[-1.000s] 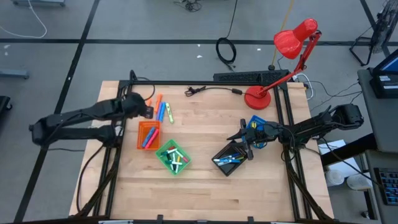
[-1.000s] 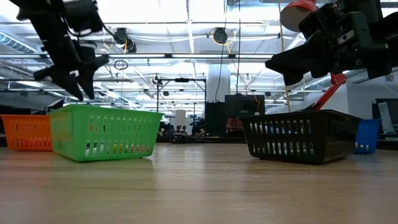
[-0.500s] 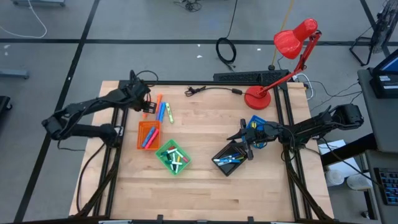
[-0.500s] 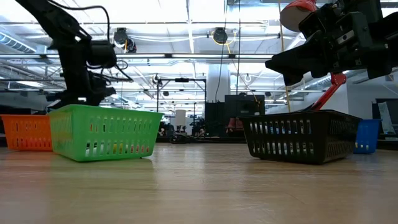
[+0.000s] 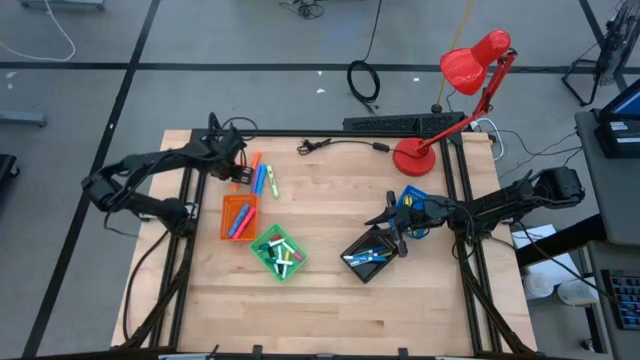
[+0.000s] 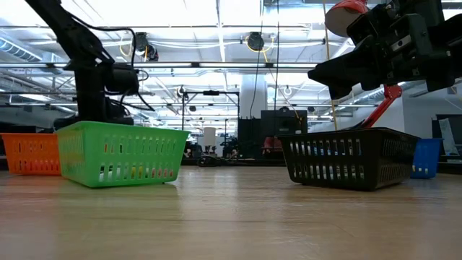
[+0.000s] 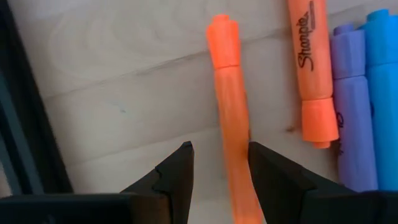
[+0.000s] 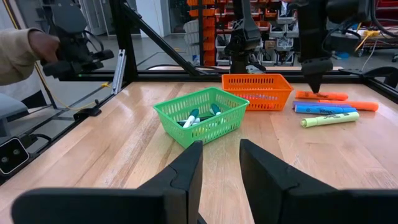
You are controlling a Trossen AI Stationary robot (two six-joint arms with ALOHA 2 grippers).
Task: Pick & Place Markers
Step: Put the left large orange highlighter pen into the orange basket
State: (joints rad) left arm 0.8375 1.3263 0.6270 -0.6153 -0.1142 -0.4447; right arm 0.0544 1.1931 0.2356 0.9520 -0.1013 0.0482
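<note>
A few loose markers (image 5: 258, 176) lie flat on the table near its far left corner: orange, blue and yellow-green. My left gripper (image 5: 238, 170) is low over them and open. In its wrist view its two fingers straddle one orange marker (image 7: 229, 112), with an orange Sharpie (image 7: 311, 68) and blue and purple markers (image 7: 364, 106) alongside. My right gripper (image 5: 395, 226) hangs open and empty above the black tray (image 5: 368, 253), which holds blue pens. More markers lie in the orange tray (image 5: 238, 216) and the green tray (image 5: 278, 252). My left gripper comes from above, pointing down, with its fingers across the orange marker's rear half (image 7: 239, 180). The marker lies flat on the table between them, close against one finger (image 7: 264, 165). Whether that finger touches it, I cannot tell.
A blue tray (image 5: 411, 200) sits behind the right gripper. The red desk lamp (image 5: 415, 152) and a thin black cable (image 5: 340, 146) lie along the far edge. The black frame rail (image 7: 25, 124) runs close beside the left gripper. A person's sleeve (image 8: 18, 56) shows beyond the table.
My left gripper has moved toward the table's far edge and come down from above the green tray's height to the loose markers, where it now straddles an orange one. The left arm's elbow has swung in toward the table. The right arm and all the trays have kept still.
</note>
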